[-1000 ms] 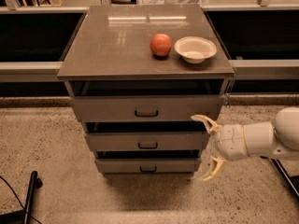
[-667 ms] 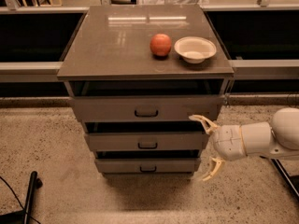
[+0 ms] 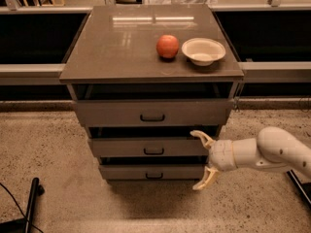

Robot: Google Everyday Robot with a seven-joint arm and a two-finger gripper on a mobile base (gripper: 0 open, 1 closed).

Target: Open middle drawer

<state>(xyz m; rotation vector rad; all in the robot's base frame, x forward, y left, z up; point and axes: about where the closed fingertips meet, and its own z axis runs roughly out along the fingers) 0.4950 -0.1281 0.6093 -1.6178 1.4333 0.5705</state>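
Note:
The grey cabinet [image 3: 153, 47] has three drawers stacked. The middle drawer [image 3: 121, 148] has a flat grey front of middling height with a small dark loop handle [image 3: 154, 151] at its centre. A dark gap shows above its front. My gripper [image 3: 203, 160] is at the right end of the middle drawer's front, just off the cabinet's right front corner. Its two cream fingers are spread wide, one fingertip [image 3: 197, 134] level with the drawer's top edge and the other down by the bottom drawer. It holds nothing.
The top drawer [image 3: 116, 113] has the tallest front and the bottom drawer [image 3: 121, 172] the smallest. A red apple [image 3: 167, 46] and a white bowl [image 3: 203, 50] sit on the cabinet top. A black pole [image 3: 30, 203] and a cable lie on the speckled floor at the lower left.
My gripper has moved a little to the left and down, closer to the right end of the drawers. The drawers, the apple and the bowl have not moved.

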